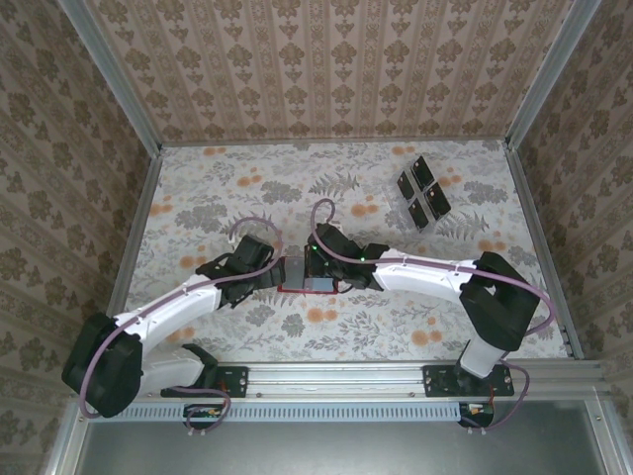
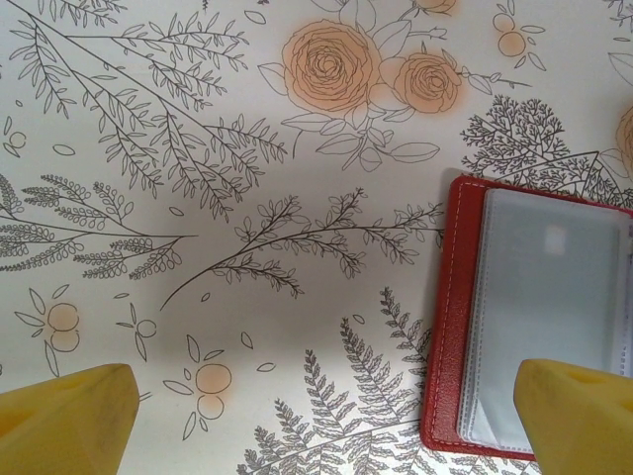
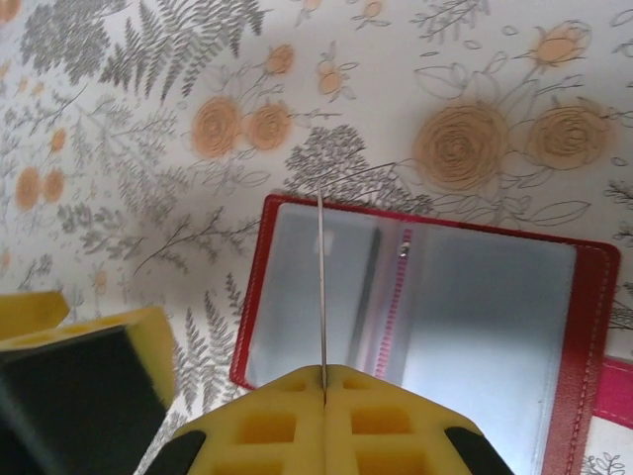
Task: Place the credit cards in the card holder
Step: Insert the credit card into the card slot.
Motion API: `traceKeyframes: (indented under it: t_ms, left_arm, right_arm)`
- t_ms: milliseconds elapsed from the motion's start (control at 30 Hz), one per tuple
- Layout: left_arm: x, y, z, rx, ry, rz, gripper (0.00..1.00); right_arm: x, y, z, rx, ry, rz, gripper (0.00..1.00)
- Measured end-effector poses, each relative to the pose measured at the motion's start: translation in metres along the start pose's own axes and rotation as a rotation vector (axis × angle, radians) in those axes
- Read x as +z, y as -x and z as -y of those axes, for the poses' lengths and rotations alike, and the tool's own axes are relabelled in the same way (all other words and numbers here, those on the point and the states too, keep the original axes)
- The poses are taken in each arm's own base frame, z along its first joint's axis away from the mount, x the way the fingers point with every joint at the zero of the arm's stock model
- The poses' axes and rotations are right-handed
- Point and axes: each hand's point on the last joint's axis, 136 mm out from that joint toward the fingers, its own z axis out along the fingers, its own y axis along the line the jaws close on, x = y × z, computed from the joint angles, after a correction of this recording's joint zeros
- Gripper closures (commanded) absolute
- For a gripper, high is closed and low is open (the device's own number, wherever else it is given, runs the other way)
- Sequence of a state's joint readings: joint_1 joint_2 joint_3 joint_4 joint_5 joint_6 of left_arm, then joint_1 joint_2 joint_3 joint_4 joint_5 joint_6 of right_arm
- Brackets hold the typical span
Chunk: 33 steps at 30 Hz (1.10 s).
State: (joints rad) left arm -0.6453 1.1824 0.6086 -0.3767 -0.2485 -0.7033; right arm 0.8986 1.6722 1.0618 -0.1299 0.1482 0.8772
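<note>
Both arms stretch inward and low, their hands close together, the left hand [image 2: 321,421] with fingers spread wide and empty, the right hand [image 3: 323,386] pinched tight on a thin card [image 3: 320,287] seen edge-on.

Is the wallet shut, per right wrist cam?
No, the wallet lies open flat, its clear inner pockets facing up.

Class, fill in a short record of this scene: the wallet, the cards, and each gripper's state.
wallet: red, lying open on the table, grey pockets up
cards: dark, grouped at far right, apart from the wallet
left gripper: open, at the wallet's edge
right gripper: shut on a thin sheet seen edge-on over the wallet; whether it is a card or a pocket leaf cannot be told
</note>
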Motion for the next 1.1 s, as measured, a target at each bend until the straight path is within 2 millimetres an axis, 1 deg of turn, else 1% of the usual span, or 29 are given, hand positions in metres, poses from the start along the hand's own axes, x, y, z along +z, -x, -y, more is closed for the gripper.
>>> traceKeyframes:
  t_ms: [100,267,433,567,667,867,1100]
  left_arm:
    - [0.000,0.000,0.000,0.000,0.000,0.000,0.00]
    - [0.000,0.000,0.000,0.000,0.000,0.000,0.00]
    - [0.000,0.000,0.000,0.000,-0.001,0.000,0.00]
    - [0.000,0.000,0.000,0.000,-0.001,0.000,0.00]
    - [0.000,0.000,0.000,0.000,-0.001,0.000,0.00]
    - [0.000,-0.001,0.002,0.001,-0.008,-0.005,0.00]
    - [-0.001,-0.003,0.009,0.013,-0.029,-0.015,0.00]
  right_arm:
    - [0.003,-0.001,0.007,0.024,-0.021,0.011,1.00]
    - [0.010,-0.005,0.011,0.049,-0.032,0.009,1.00]
    - [0.021,-0.018,0.023,0.062,-0.062,-0.017,1.00]
    - [0.024,-0.027,0.033,0.063,-0.081,-0.035,1.00]
    - [0.025,-0.027,0.034,0.065,-0.078,-0.033,1.00]
    - [0.025,-0.030,0.050,0.068,-0.086,-0.050,1.00]
    - [0.021,-0.022,0.065,0.040,-0.085,-0.064,1.00]
